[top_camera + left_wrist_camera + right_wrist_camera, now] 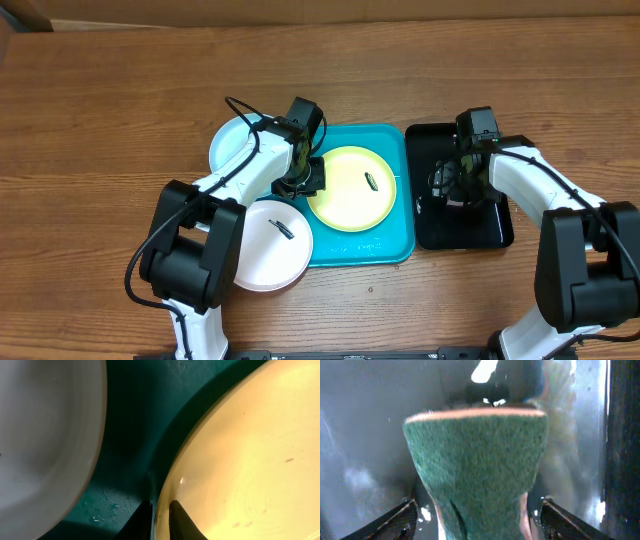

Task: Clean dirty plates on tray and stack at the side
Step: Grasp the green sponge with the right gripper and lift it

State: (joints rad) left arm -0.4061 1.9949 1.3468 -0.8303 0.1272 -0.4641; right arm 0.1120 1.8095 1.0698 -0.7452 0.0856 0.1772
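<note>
The yellow-green rimmed plate (pixel 345 195) lies on the turquoise tray (pixel 395 245), with a dark smear (pixel 371 182) on it. My left gripper (pixel 310 182) is at its left rim. In the left wrist view the fingers (pixel 160 515) are slightly open around the rim of that plate (pixel 250 460), over the tray floor (pixel 130 435). The white plate (pixel 262 258) lies over the tray's lower-left corner and also has a dark smear. The pale blue plate (pixel 232 145) lies at the tray's upper left, no smear visible. My right gripper (pixel 455 190) is open around a green sponge (pixel 475 460).
A smaller black tray (pixel 490 225) sits right of the turquoise tray, under my right gripper; its wet floor (pixel 360 435) shows in the right wrist view. The white plate's edge (pixel 45 435) lies close to my left fingers. Bare wooden table lies all around.
</note>
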